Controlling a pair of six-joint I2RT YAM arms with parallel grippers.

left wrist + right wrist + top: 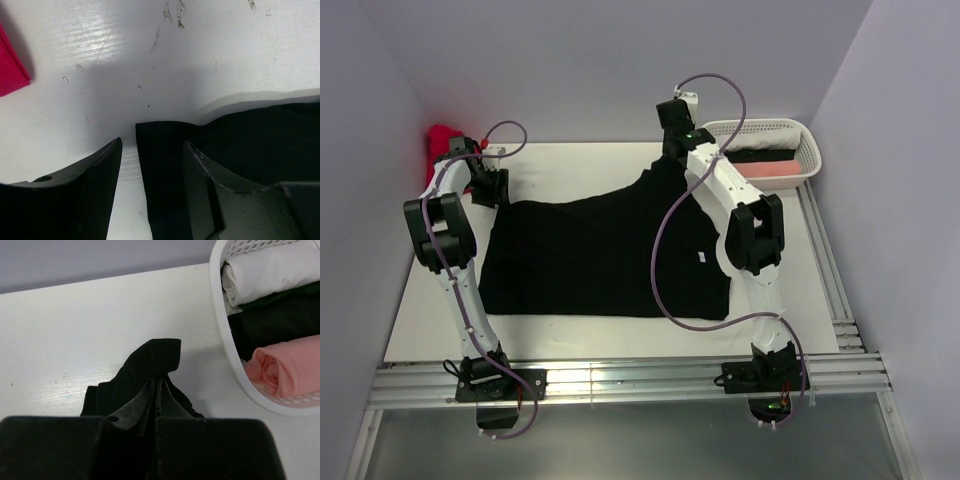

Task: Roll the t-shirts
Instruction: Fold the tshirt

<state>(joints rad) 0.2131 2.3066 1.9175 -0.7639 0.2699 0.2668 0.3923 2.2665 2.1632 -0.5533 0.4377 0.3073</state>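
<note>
White table (580, 160), black t-shirt (590, 260) — right pincer (157, 383) clamps its corner, left pincer (152, 142) parted astride edge.

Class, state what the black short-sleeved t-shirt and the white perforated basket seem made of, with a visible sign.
The black t-shirt: soft matt cloth, probably cotton; it creases and bunches.
The white perforated basket: apparently moulded plastic, smooth; rigid rim, regular holes.

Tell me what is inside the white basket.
Three rolled garments lie side by side in the white basket: a white roll, a black roll and a pink roll. The basket's floor and anything beneath the rolls are covered.
</note>
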